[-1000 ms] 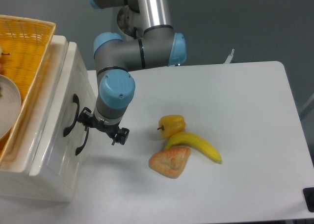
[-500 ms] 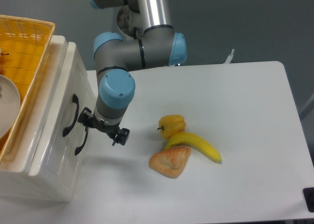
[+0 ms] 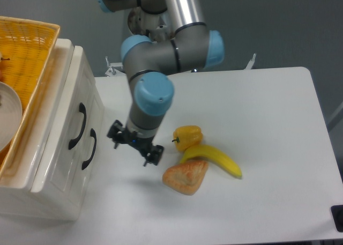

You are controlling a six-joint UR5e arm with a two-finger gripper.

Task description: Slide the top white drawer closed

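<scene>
1. Far left: a yellow wicker basket (image 3: 24, 46) sits on top of the white drawer unit, with a white plate (image 3: 8, 116) inside it.
2. The top white drawer (image 3: 72, 95), black handle facing right, looks flush with the lower drawer front (image 3: 80, 170).
3. Centre-left: the hand (image 3: 134, 145) hangs over the table (image 3: 268, 121), clear of the drawers, holding nothing; it's open.
4. Right of it: a yellow bell pepper (image 3: 187, 136), banana (image 3: 211, 159) and a piece of bread (image 3: 186, 176), bunched together.
</scene>
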